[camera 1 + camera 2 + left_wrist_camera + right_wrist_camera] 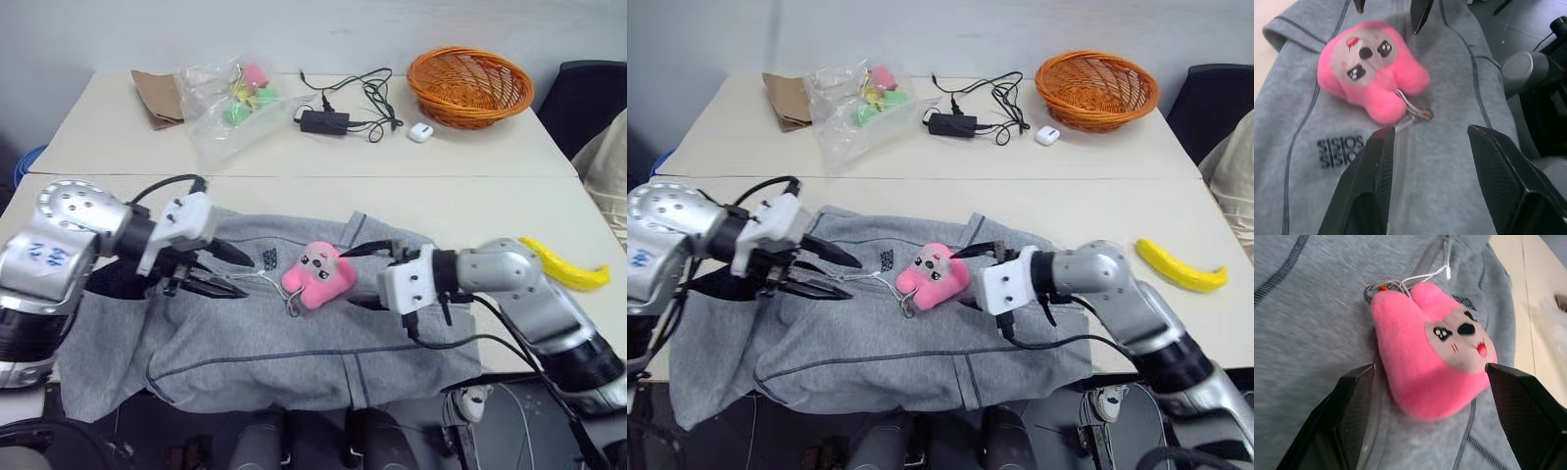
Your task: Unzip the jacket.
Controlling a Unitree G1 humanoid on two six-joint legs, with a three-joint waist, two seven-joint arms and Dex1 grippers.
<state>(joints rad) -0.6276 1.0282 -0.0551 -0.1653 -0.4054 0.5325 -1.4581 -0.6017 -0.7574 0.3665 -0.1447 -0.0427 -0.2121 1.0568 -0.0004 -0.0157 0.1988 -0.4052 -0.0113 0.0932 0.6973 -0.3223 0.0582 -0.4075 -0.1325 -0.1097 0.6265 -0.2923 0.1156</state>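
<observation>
Table (pixel 549 211) under seemingly zipped jacket (pixel 294 343)

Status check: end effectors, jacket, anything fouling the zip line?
Left end effector open, right end effector open, both empty. Jacket flat on table, zip looks closed. Pink plush toy sits on the zip line between them.

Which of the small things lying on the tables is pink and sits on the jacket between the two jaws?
The pink plush toy, lying on the grey jacket; the banana and white earbud case lie on the bare table.
</observation>
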